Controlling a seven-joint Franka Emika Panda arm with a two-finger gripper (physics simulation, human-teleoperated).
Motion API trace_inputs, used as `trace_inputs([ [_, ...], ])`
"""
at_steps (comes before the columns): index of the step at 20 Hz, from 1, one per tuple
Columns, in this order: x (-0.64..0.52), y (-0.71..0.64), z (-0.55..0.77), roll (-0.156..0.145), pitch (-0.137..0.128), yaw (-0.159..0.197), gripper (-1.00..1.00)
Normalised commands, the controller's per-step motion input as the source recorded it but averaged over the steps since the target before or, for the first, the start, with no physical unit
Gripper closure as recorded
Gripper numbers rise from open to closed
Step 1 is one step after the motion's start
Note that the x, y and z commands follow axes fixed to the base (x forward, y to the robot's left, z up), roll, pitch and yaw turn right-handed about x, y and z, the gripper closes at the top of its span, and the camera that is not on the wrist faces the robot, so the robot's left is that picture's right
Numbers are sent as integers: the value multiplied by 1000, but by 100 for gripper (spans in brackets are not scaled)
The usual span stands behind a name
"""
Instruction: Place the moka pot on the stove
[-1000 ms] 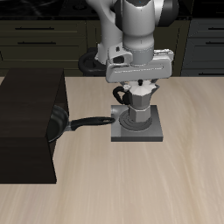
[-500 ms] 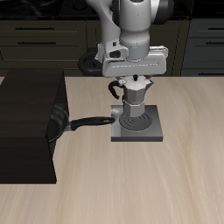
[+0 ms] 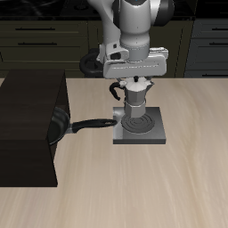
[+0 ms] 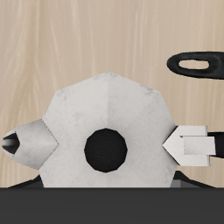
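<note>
End effector (image 3: pixel 134 84) seemingly grips moka pot (image 3: pixel 134 105) directly beneath.

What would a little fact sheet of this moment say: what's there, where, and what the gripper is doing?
moka pot: upright in the air above the stove's coil
stove: flat grey plate, mid-table
gripper: directly above the pot's lid; holding the pot
frying pan: black, beside the stove, handle pointing toward it
cabinet: large black box next to the pan
table: light wood
</note>
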Motion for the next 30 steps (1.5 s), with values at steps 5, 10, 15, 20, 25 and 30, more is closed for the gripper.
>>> trace_inputs([
  [5, -97, -3, -24, 20, 4, 5, 100],
  [10, -70, 37, -114, 10, 12, -6, 100],
  [15, -54, 17, -112, 6, 20, 6, 100],
  [20, -38, 29, -73, 3, 4, 10, 100],
  [25, 3, 13, -170, -6, 26, 5, 100],
  [30, 33, -26, -85, -8, 1, 33, 100],
])
